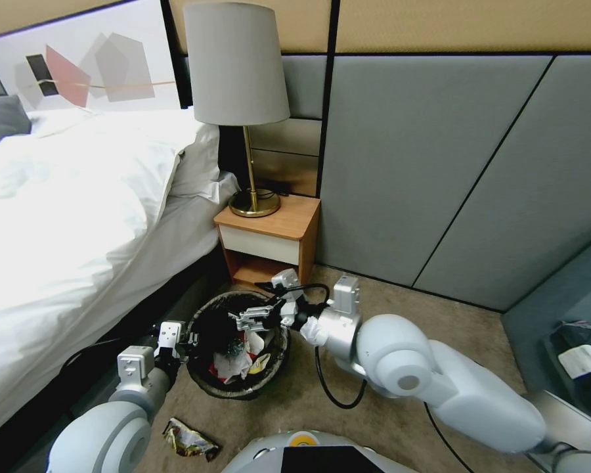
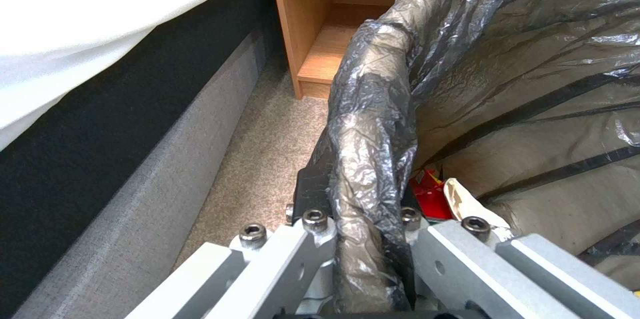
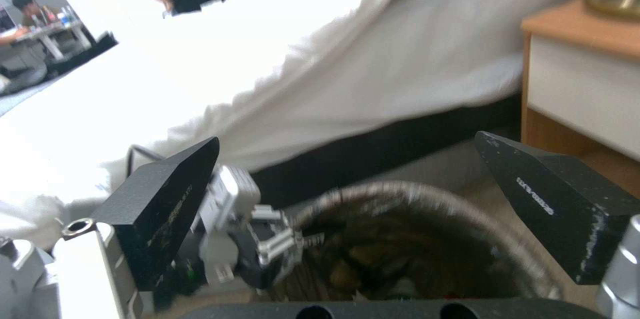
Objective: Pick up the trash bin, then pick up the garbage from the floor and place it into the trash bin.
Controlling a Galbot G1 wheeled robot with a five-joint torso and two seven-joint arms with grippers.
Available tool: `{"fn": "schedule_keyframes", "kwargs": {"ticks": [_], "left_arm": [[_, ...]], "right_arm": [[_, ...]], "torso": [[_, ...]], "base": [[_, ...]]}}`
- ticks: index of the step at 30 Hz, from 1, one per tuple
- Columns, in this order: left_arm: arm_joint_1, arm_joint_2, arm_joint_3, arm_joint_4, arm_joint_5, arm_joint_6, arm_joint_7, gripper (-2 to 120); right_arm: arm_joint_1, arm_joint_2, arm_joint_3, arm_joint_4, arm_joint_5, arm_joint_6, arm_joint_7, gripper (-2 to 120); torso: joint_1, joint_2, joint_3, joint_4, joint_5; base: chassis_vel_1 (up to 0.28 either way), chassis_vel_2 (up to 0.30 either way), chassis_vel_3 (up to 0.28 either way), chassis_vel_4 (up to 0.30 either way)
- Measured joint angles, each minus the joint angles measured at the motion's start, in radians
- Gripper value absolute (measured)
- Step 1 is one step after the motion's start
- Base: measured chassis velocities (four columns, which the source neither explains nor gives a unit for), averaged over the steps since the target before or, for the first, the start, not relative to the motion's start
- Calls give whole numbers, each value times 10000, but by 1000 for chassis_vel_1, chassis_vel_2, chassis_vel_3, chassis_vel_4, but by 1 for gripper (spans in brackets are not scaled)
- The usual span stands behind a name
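The trash bin (image 1: pixel 211 384), lined with a dark bag, is on the carpet beside the bed, in front of the nightstand. My left gripper (image 1: pixel 189 341) is shut on the bag-covered rim (image 2: pixel 373 119) at the bin's left side. Garbage lies inside the bin: red-and-white and yellow wrappers (image 1: pixel 240 361), with a red one (image 2: pixel 430 199) near the clamped rim. My right gripper (image 1: pixel 246 320) hovers over the bin's mouth, open, with nothing between its black fingers (image 3: pixel 167 204). The bin rim (image 3: pixel 400 191) lies just beneath it. One crumpled yellow-brown wrapper (image 1: pixel 190 439) lies on the floor near my base.
The bed (image 1: pixel 79 217) runs along the left with its dark base close to the bin. A wooden nightstand (image 1: pixel 269 236) carrying a lamp (image 1: pixel 240 66) stands just behind the bin. Grey wall panels close off the back. Dark furniture (image 1: pixel 571 328) is at the right.
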Motion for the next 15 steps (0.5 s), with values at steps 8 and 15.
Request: {"fn": "schedule_keyframes", "kwargs": {"ticks": [8, 15], "left_arm": [[8, -8, 16, 0, 35, -5, 4, 1], [13, -97, 52, 0, 96, -22, 71, 1]], "right_arm": [[-211, -844, 1344, 28, -203, 527, -476, 100], [-2256, -1924, 2842, 13, -2416, 1399, -304, 100]], "torso": [[0, 0, 0, 0, 0], [0, 0, 0, -2, 1]], "base": [[0, 0, 0, 0], [0, 0, 0, 0]]}}
